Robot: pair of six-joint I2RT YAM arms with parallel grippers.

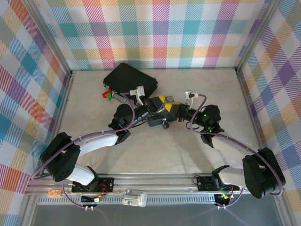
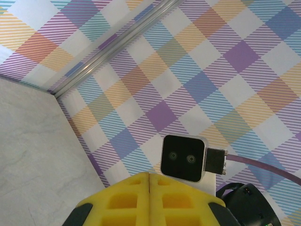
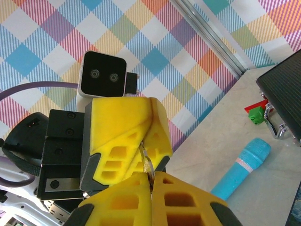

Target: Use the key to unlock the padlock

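In the left wrist view, the left gripper point(image 2: 149, 176) has its jaws pressed together. In the right wrist view, the right gripper point(image 3: 152, 176) is likewise closed, and the key point(image 3: 147, 162) seems pinched by both, so tugging apart could bend or drop it. From above, the padlock point(image 1: 165, 125) apparently lies beside the painted tin point(image 1: 153, 121) on the pale marbled table point(image 1: 188, 165), with plaid walls point(image 1: 160, 33) around.

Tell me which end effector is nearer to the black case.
Left. The left end effector sits close to the black case, just off its right near corner. The right end effector meets it from the right, farther from the case.
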